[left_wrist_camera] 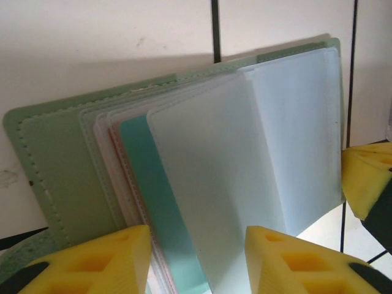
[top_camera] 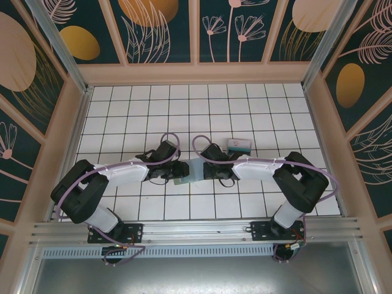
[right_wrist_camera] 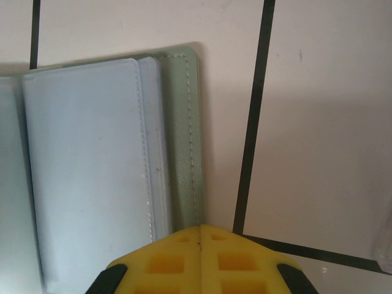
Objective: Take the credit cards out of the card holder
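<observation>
While the right pincer [right_wrist_camera: 199, 236], pads shut together, seems to pin the right edge of the sage-green stitched folding card holder [left_wrist_camera: 55, 165] lying open on the white tiled bench [right_wrist_camera: 318, 122], the left pincer [left_wrist_camera: 196, 239] gapes empty. A teal plastic credit card [left_wrist_camera: 153, 196] among the frosted sleeves [left_wrist_camera: 245, 184] runs lengthwise into that gap, nearest the left arm.

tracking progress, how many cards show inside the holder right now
2: a teal card and a pinkish-red one beside it between the frosted sleeves of the card holder, near the left gripper; others may be hidden behind sleeves.
</observation>
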Robot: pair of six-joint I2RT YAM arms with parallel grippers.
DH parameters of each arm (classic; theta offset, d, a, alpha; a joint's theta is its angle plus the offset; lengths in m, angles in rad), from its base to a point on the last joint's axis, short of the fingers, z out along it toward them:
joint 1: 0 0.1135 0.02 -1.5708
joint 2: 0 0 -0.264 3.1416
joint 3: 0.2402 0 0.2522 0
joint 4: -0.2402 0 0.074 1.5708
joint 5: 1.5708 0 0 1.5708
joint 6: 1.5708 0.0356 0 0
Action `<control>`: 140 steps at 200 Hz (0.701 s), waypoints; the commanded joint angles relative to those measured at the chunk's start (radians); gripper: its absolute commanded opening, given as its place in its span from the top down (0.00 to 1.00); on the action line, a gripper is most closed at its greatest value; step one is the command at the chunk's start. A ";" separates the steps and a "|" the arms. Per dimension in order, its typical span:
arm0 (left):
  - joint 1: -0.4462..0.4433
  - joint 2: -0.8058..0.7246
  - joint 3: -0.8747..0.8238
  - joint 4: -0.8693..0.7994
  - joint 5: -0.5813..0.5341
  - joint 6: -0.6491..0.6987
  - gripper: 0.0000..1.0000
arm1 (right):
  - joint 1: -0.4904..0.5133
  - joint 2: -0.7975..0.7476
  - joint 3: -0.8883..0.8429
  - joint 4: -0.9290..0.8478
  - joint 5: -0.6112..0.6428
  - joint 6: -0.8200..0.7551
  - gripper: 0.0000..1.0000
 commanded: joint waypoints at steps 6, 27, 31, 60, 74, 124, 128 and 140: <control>-0.016 -0.002 0.036 0.033 0.046 0.022 0.47 | 0.015 0.046 -0.011 -0.007 -0.023 0.025 1.00; -0.018 -0.004 0.040 0.033 0.047 0.026 0.42 | 0.015 0.046 -0.012 -0.008 -0.023 0.026 1.00; -0.019 -0.005 0.041 0.033 0.047 0.026 0.38 | 0.015 0.046 -0.012 -0.007 -0.022 0.026 1.00; -0.020 -0.014 0.038 0.050 0.062 0.030 0.29 | 0.015 0.047 -0.011 -0.009 -0.019 0.028 1.00; -0.020 -0.020 0.040 0.067 0.079 0.031 0.31 | 0.015 0.046 -0.012 -0.011 -0.017 0.029 1.00; -0.025 0.022 0.100 0.127 0.150 0.031 0.52 | 0.014 -0.019 -0.047 0.009 0.034 0.074 1.00; -0.025 0.028 0.105 0.128 0.155 0.030 0.54 | 0.013 -0.031 -0.051 0.010 0.040 0.078 1.00; -0.025 0.043 0.122 0.130 0.162 0.025 0.58 | 0.011 -0.063 -0.062 0.010 0.059 0.088 1.00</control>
